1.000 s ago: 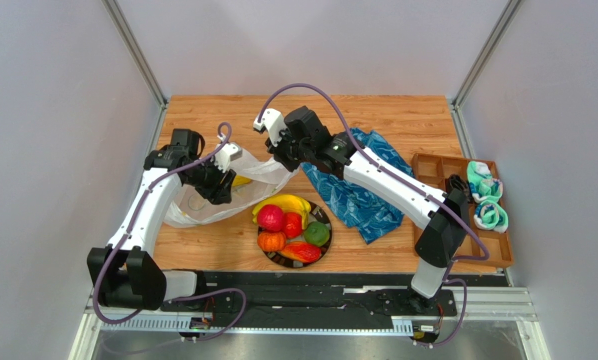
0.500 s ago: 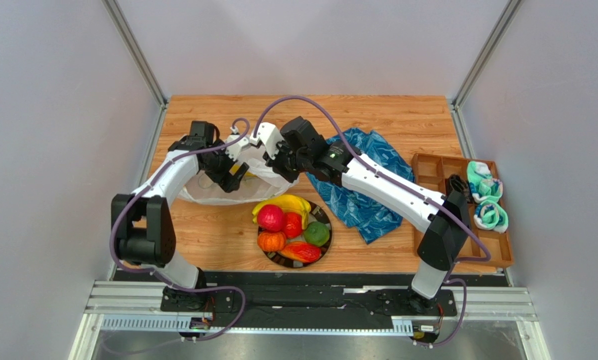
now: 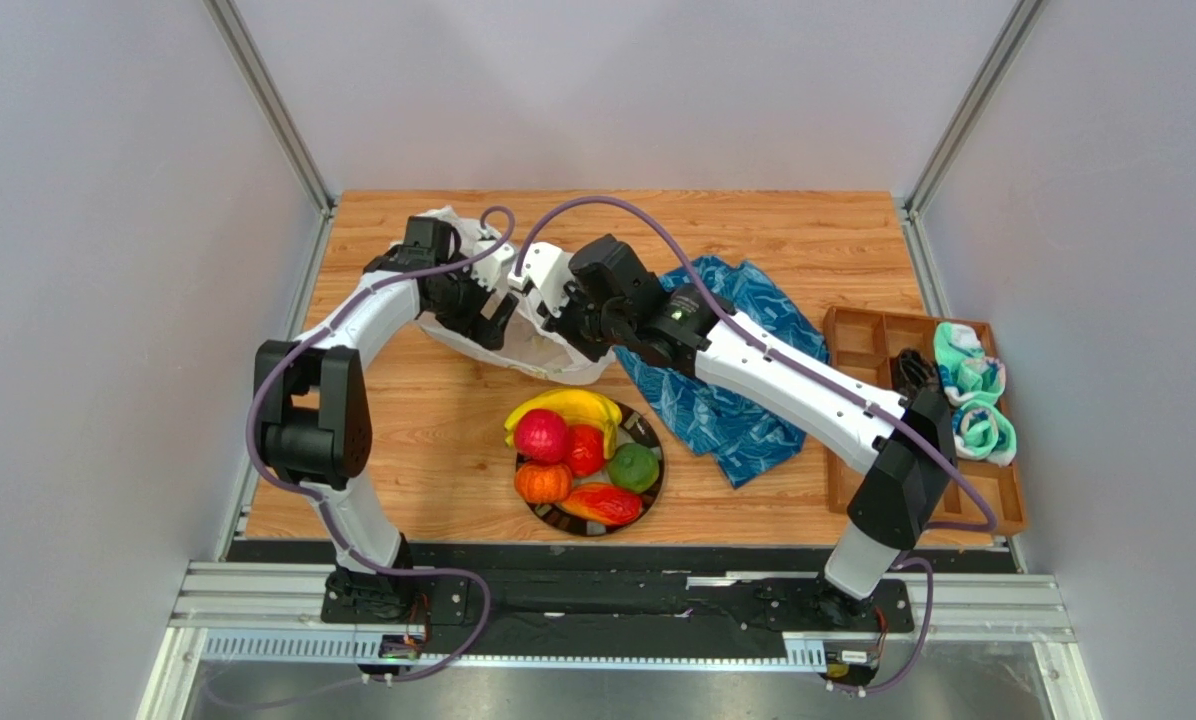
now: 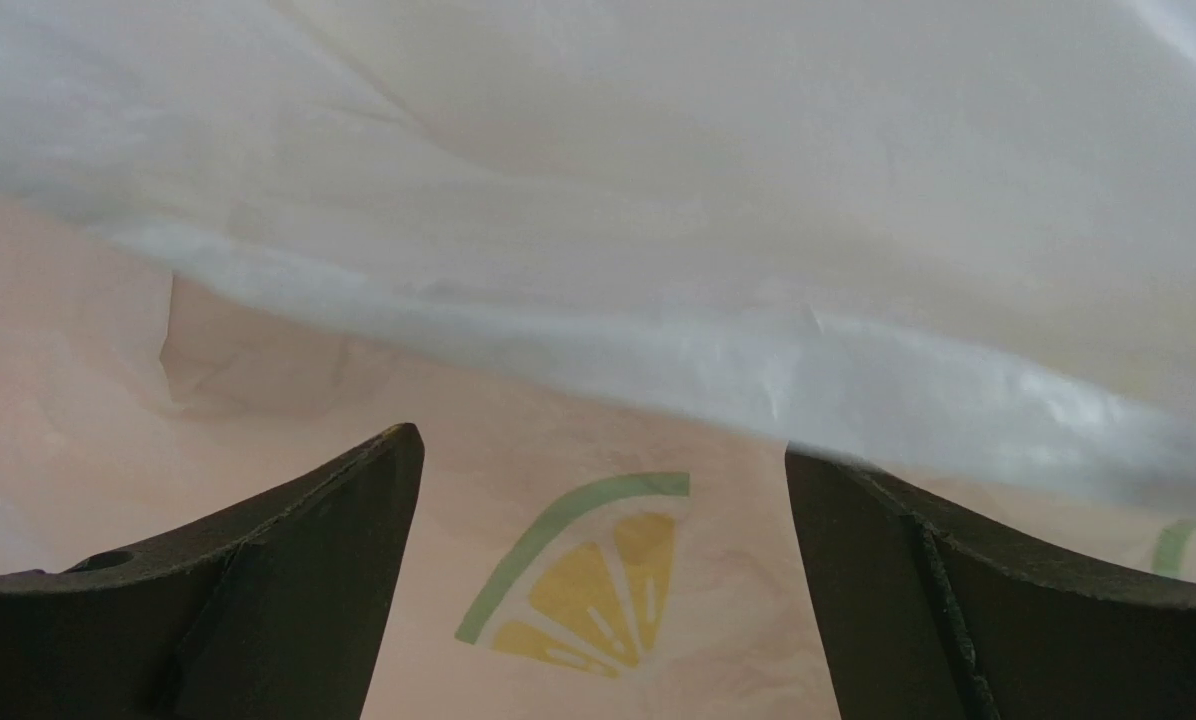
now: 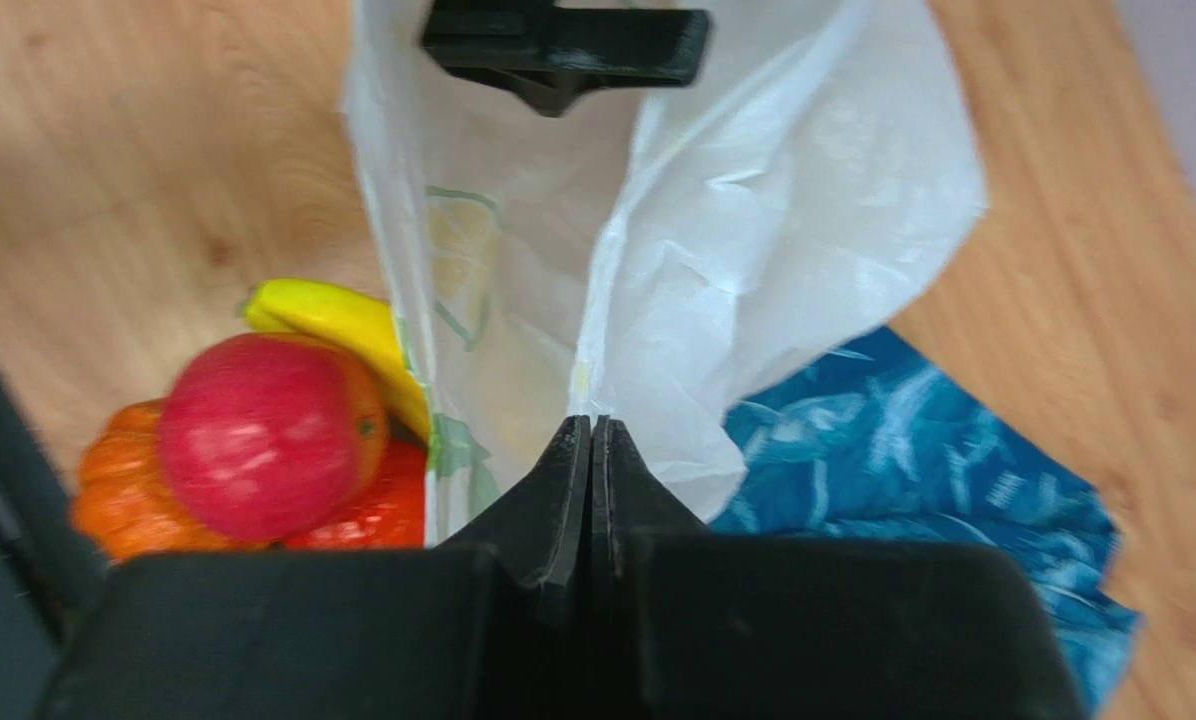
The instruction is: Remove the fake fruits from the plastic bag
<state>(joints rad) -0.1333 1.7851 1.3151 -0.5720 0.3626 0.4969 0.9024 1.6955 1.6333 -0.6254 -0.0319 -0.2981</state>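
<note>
The plastic bag (image 3: pixel 522 357) lies far-left to near-right, right hand (image 5: pixel 589 428) pinching it, left hand (image 4: pixel 601 450) apart.

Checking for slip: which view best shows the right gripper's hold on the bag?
Right wrist: the right gripper is shut on a fold of the plastic bag, close. Top external shows it small. Left wrist shows only bag film past the open left gripper.

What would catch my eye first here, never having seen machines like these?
The crinkly white plastic bag near the middle of the table, with both arms bent over it. The right pincer is shut on its edge, and the left pincer stands wide open close against its film. Just nearer, bright fake fruits are heaped on a black-rimmed plate, beside a blue cloth.
</note>
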